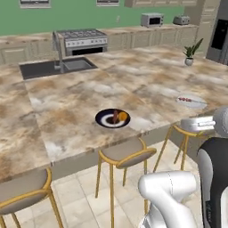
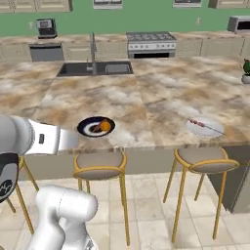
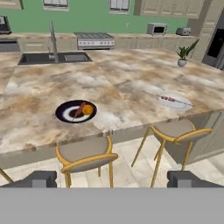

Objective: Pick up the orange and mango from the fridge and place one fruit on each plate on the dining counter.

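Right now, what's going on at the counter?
The orange already sits on the black-rimmed plate on the dining counter, beside its skewer. The white plate holds only a skewer, with no fruit yet. The gripper is open and empty, back from the counter above the stools. The mango is the step left.

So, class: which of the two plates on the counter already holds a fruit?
The black-rimmed plate, holding the orange; the white plate carries just a skewer.
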Controlling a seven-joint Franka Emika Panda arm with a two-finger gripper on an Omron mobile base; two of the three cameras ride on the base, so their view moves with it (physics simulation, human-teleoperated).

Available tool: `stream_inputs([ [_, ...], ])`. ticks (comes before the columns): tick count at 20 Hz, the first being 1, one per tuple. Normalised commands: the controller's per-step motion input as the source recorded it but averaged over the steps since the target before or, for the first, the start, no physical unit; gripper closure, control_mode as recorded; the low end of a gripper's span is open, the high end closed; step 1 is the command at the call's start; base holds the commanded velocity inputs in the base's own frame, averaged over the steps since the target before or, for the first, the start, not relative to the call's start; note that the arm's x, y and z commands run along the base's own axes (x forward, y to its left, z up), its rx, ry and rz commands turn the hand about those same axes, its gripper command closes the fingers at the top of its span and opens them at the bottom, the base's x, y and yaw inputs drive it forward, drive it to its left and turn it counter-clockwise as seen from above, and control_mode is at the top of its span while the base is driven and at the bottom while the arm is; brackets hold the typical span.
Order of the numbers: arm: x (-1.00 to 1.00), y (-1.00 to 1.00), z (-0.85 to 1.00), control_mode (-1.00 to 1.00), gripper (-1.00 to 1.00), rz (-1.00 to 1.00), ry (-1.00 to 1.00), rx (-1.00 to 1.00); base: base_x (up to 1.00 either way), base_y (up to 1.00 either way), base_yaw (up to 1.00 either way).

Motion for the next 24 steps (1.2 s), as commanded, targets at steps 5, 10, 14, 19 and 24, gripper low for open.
stream_inputs([
  [5, 0.0, 0.0, 0.0, 1.0, -1.0, 0.0, 0.0, 0.0, -0.27, -0.17, -0.81],
  [10, 0.0, 0.0, 0.0, 1.0, -1.0, 0.0, 0.0, 0.0, 0.06, -0.72, -0.75],
  [14, 0.0, 0.0, 0.0, 1.0, -1.0, 0.0, 0.0, 0.0, 0.36, -0.98, -0.53],
  [19, 0.0, 0.0, 0.0, 1.0, -1.0, 0.0, 0.0, 0.0, 0.58, -1.0, -0.26],
  [24, 0.0, 0.0, 0.0, 1.0, -1.0, 0.0, 0.0, 0.0, 0.75, -1.0, -0.03],
])
